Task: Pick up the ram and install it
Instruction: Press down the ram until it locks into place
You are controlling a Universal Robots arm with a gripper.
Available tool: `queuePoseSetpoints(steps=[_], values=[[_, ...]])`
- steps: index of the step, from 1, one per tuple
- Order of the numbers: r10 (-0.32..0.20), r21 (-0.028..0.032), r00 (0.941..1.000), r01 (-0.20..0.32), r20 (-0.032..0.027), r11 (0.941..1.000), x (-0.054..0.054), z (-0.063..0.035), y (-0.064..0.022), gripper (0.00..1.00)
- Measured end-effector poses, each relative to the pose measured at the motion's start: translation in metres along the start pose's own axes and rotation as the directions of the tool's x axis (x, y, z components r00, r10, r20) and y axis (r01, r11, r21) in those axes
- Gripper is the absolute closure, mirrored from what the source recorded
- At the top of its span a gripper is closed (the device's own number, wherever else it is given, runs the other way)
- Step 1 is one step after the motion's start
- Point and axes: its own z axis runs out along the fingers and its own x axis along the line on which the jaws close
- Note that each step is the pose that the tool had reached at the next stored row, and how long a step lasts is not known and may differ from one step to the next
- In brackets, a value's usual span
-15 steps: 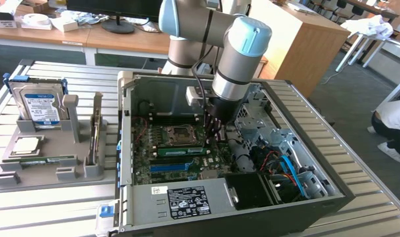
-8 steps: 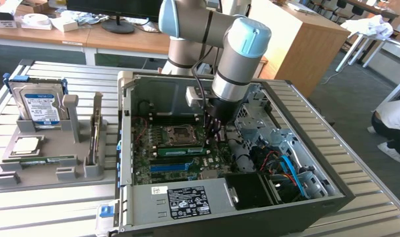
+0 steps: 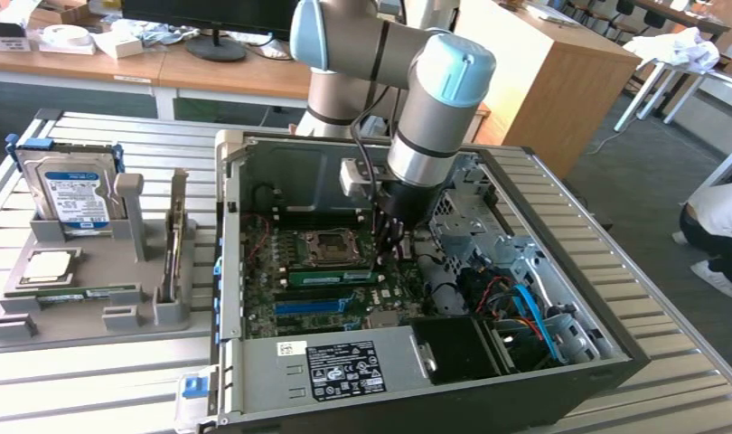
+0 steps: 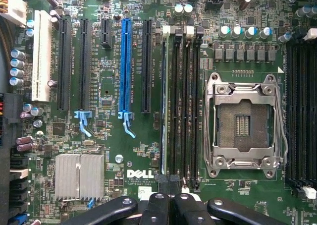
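Observation:
The ram (image 3: 330,275) is a green stick standing on edge in a memory slot beside the empty processor socket (image 3: 327,242), inside the open computer case (image 3: 547,398). In the wrist view the ram (image 4: 164,106) shows edge-on as a thin pale line along the slot nearest the blue connector (image 4: 125,66). My gripper (image 4: 168,183) is shut, its black fingertips (image 4: 159,200) directly over one end of the ram. Whether they press on it I cannot tell. In the exterior view the gripper (image 3: 394,258) reaches straight down into the case at the ram's right end.
A grey holder (image 3: 11,330) at the exterior view's left carries a blue-labelled hard drive (image 3: 65,194), a silver processor (image 3: 47,265) and another green stick (image 3: 83,293). Cables and a drive cage (image 3: 499,226) crowd the case. A person (image 3: 722,217) crouches at the right edge.

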Motion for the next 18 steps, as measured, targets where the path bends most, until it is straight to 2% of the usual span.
queuePoseSetpoints(steps=[12, 18], values=[[0.0, -0.0003, 1.0, 0.0, -0.0009, 1.0, 0.0001, 0.0035, -0.0001, 0.9], [0.0, -0.0001, 1.0, 0.0, 0.0015, 1.0, -0.0002, 0.0023, 0.0, 0.9]])
